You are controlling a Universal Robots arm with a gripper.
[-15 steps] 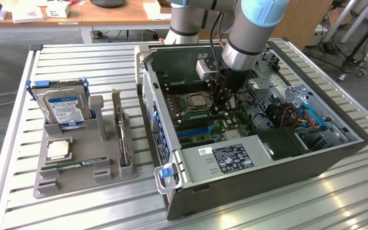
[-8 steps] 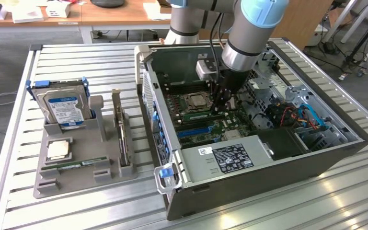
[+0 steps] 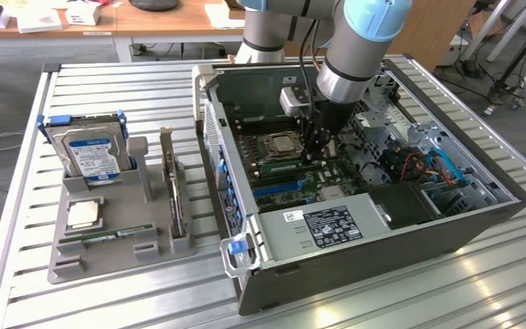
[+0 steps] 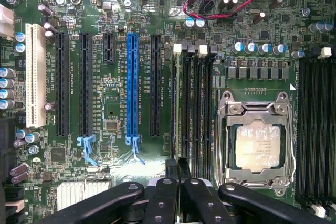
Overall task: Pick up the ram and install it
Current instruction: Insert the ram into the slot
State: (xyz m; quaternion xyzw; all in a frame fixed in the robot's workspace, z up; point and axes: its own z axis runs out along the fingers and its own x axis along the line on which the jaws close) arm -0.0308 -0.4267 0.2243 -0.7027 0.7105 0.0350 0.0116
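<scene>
My gripper (image 3: 316, 156) reaches down into the open computer case (image 3: 482, 212), over the motherboard's memory slots (image 4: 202, 108) beside the silver processor (image 4: 257, 148). Its black fingers (image 4: 167, 198) stand together, shut, in the wrist view (image 4: 178, 170). A green ram stick (image 4: 180, 103) stands edge-up in the slot that runs under the fingertips. I cannot tell whether they touch it. Another green ram stick (image 3: 115, 236) with a white label stands on its edge in the grey holder tray (image 3: 80, 269) at the exterior view's left.
The tray also carries a hard drive (image 3: 90, 152), an upright expansion card (image 3: 173, 185) and a spare processor chip (image 3: 82, 214). Inside the case are a power supply (image 3: 331, 223), cables (image 3: 427, 168), and black and blue card slots (image 4: 131, 87). The slatted metal table (image 3: 427, 301) surrounds the case.
</scene>
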